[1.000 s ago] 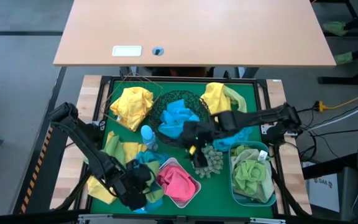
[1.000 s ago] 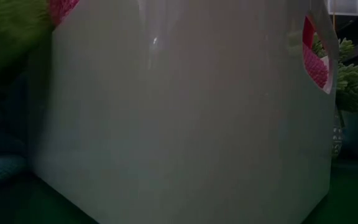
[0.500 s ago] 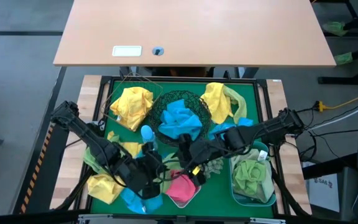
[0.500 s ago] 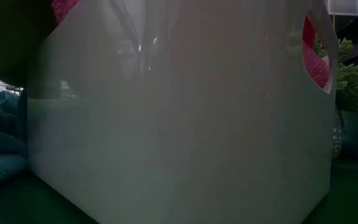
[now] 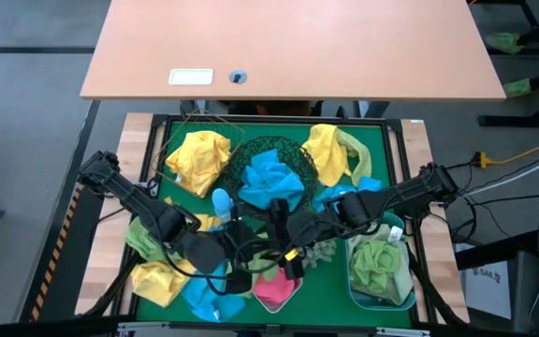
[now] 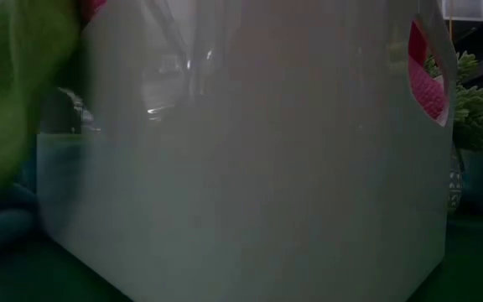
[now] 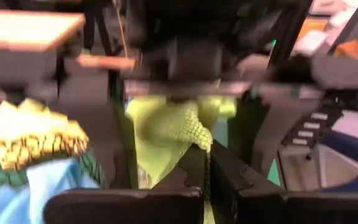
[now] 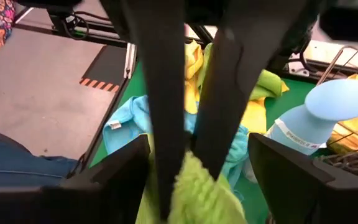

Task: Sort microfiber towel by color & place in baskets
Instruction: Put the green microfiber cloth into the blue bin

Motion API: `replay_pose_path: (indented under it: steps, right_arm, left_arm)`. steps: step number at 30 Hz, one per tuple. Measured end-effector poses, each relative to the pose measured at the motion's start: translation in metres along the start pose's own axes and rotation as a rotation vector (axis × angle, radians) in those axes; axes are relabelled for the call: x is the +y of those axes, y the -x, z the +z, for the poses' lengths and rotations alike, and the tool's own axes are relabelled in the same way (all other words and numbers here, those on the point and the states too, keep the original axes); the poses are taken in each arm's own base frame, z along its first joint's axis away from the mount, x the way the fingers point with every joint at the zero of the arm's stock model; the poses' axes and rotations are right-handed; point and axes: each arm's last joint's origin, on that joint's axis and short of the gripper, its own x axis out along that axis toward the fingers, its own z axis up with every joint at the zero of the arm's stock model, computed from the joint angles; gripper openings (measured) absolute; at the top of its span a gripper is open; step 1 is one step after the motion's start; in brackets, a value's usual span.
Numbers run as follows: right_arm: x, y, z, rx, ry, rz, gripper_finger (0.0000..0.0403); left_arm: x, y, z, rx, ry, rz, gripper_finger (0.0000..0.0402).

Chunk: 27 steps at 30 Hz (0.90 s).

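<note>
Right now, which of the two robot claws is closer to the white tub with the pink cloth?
The right gripper is nearer: it hangs just over the white tub beside the pink towel. The left gripper sits off the tub's side, pinching a lime green towel.

Both arms crowd the middle of the green table from either side; left gripper and right gripper sit close together beside the white tub, pink towel inside it; behind them the black mesh bowl holds a blue towel; yellow towels lie heaped at the far left, another at the far right; on the right, the blue tub is packed with green towels; a blue towel lies at the near edge beside a yellow one.
</note>
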Motion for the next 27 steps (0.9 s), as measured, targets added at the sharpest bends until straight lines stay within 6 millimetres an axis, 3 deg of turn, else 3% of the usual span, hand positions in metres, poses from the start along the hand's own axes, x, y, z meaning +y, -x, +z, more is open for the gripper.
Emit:
replay_pose_path:
  steps: [12,15,19,25,27]
  right_arm:
    - [0.0,0.0,-0.004,0.039,-0.065,-0.004,0.027]
    - [0.0,0.0,-0.004,0.038,-0.065,-0.003,0.0253]
    - [0.0,0.0,-0.004,0.038,-0.065,-0.003,0.0187]
    - [0.0,0.0,-0.004,0.042,-0.065,0.015,0.0033]
    - [0.0,0.001,-0.005,0.053,-0.065,0.026,0.0014]
  left_arm:
    - [-0.001,0.019,0.016,-0.137,-0.095,0.075,0.0]
    - [-0.002,0.023,0.016,-0.144,-0.098,0.082,0.0]
    - [-0.002,0.023,0.016,-0.145,-0.097,0.083,0.0]
    - [0.0,0.022,0.017,-0.145,-0.096,0.086,0.0014]
    - [0.001,0.021,0.017,-0.145,-0.092,0.092,0.0025]
